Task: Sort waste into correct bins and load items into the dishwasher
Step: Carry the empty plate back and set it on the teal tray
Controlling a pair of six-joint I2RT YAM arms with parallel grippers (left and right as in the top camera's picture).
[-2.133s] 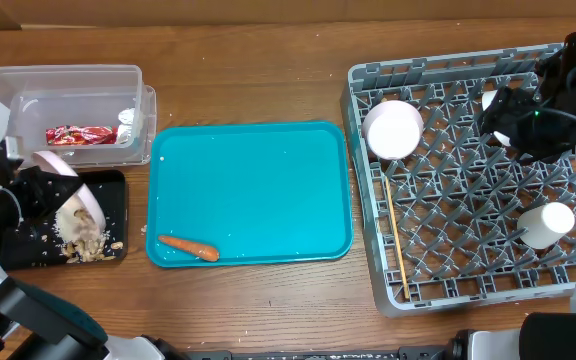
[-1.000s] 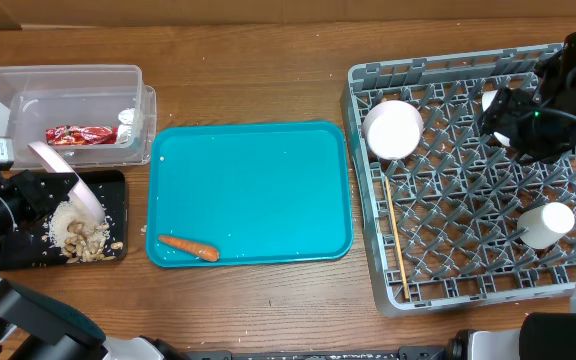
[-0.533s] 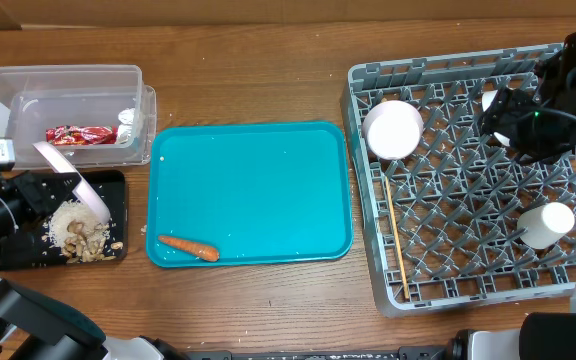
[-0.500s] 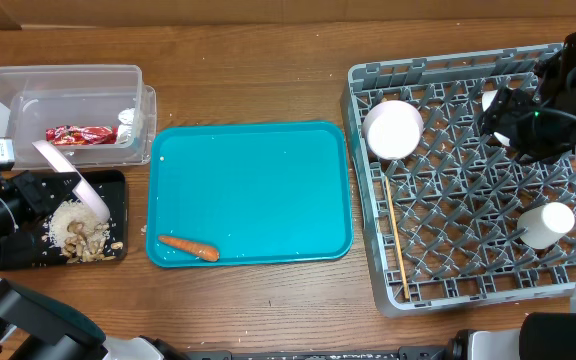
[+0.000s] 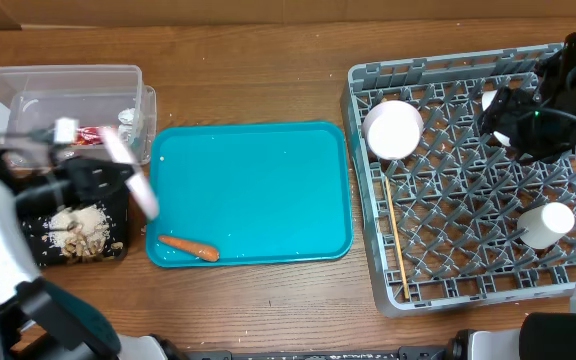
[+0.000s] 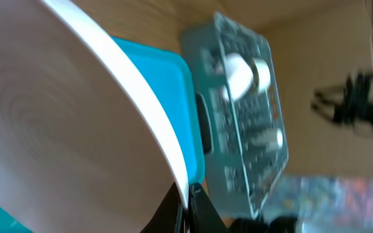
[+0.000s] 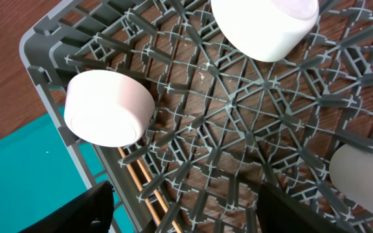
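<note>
By the teal tray (image 5: 268,180), the left end effector (image 6: 188,197) grips the steeply tilted plate (image 6: 57,129).

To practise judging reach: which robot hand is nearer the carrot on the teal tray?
Left. The left hand, holding the plate, is by the teal tray's edge close to the carrot; the right hand is far off over the rack.

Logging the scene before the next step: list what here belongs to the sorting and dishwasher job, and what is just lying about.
Part of the job: plate, bowl, second bowl, cup, chopsticks, dish rack, carrot, rice and scraps, wrapper, clear tub, black tray, teal tray, which the carrot lies on.

Just lying about: nothing.
</note>
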